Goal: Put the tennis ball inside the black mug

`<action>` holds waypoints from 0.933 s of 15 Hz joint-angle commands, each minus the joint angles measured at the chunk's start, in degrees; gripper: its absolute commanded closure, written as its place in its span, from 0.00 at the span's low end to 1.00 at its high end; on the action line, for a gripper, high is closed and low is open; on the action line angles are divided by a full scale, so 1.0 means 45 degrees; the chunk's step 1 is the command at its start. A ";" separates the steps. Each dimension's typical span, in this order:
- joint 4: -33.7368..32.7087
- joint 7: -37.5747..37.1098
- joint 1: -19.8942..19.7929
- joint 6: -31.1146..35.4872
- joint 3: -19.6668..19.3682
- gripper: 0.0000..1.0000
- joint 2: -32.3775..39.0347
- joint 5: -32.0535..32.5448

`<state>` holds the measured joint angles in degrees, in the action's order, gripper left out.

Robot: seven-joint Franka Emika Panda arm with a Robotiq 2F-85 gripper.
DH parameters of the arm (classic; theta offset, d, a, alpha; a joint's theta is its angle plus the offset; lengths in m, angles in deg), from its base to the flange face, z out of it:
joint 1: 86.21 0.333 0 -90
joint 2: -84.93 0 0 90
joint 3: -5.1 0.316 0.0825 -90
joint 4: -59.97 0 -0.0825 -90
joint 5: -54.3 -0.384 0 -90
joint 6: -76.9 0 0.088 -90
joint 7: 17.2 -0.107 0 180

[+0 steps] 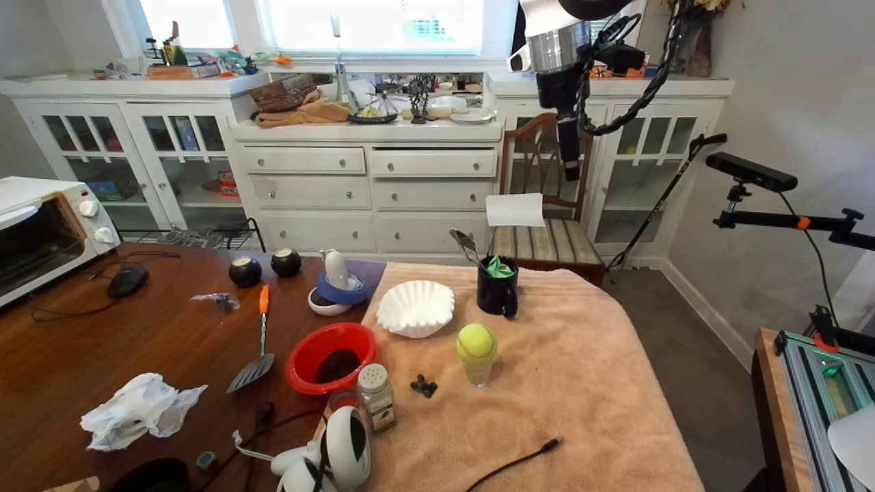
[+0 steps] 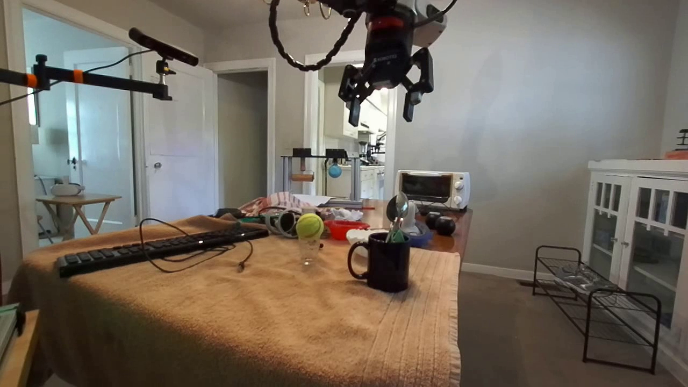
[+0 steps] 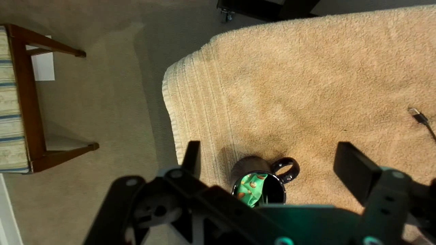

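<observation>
The yellow-green tennis ball rests on top of a small clear glass on the towel; both also show in an exterior view, the ball above the glass. The ball is out of the wrist view. The black mug stands upright near the towel's edge, also in an exterior view. It holds a green wrapper and metal spoons. My gripper is open and empty, high above the table. In the wrist view the mug shows below and between the fingers.
A white fluted bowl stands beside the mug and glass. A red bowl, a shaker and a white headset controller lie farther left. A keyboard with a cable lies on the towel. A chair stands behind the table.
</observation>
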<state>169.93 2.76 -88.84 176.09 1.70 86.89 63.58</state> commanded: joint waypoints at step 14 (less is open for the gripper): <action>-0.1957 0.0396 0.0955 -0.0474 0.1683 0.00 0.3946 0.0128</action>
<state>161.19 4.63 -84.42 174.02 9.16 104.68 64.17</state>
